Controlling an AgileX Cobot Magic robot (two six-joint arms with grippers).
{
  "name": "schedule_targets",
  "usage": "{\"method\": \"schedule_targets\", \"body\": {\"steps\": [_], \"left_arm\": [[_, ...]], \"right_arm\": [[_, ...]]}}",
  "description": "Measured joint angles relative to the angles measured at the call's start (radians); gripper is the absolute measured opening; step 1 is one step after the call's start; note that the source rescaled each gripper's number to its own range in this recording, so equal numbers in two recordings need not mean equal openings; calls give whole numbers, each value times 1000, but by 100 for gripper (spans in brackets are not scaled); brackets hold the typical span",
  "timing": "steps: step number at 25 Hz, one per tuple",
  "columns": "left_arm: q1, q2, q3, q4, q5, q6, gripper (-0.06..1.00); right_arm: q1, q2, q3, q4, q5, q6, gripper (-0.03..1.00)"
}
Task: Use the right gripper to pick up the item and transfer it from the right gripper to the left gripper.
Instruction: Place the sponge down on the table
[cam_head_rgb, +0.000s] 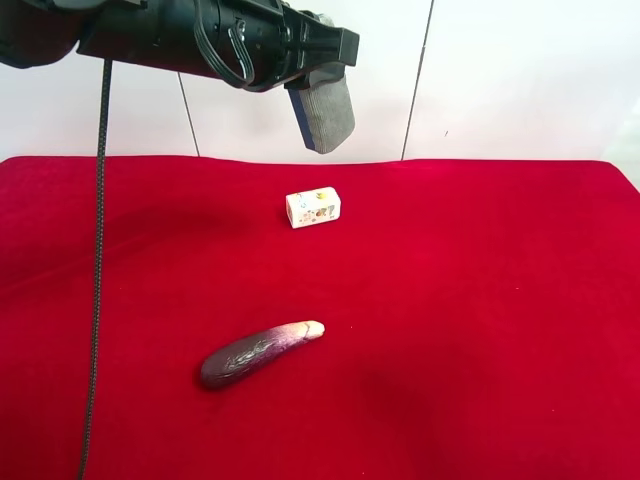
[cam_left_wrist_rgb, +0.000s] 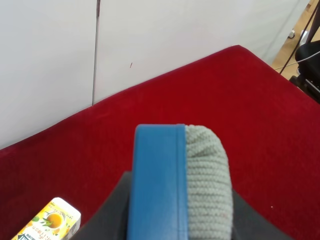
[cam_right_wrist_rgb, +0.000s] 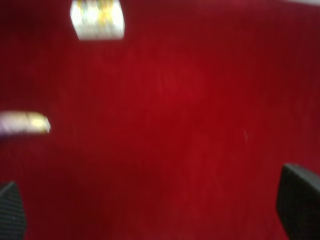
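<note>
The item (cam_head_rgb: 325, 115), a flat block with a grey felt face and blue backing, hangs high above the red table's far side. The left gripper (cam_head_rgb: 322, 60), on the all-black arm at the exterior high view's upper left, is shut on its upper end. In the left wrist view the item (cam_left_wrist_rgb: 175, 175) sits edge-on between the black fingers (cam_left_wrist_rgb: 107, 217). The right gripper (cam_right_wrist_rgb: 155, 210) shows only in its own blurred wrist view. Its fingertips (cam_right_wrist_rgb: 300, 202) stand wide apart, with only red cloth between them. It is out of the exterior high view.
A small white printed box (cam_head_rgb: 313, 208) stands on the red table (cam_head_rgb: 500, 300) below the held item. A purple eggplant (cam_head_rgb: 260, 354) lies nearer the front. A black cable (cam_head_rgb: 98, 260) hangs down at the left. A white wall backs the table.
</note>
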Motion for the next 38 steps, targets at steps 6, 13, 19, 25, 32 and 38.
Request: {"method": "schedule_targets", "body": {"steps": [6,13,19,25,32,38], "left_arm": [[0,0,0,0,0,-1,3],[0,0,0,0,0,-1,3],[0,0,0,0,0,-1,3],[0,0,0,0,0,-1,3],[0,0,0,0,0,-1,3],[0,0,0,0,0,-1,3]], "right_arm": [[0,-129,1,45,89,-26,100],[2,-294,116,46,58,-37,100],[-3,-295,121,42,36,-36,100],[-173,-295,121,26,36,-25,100],[-445,-295,121,33,36,-33,100],[-506,-295,121,72,35,-81,100]]}}
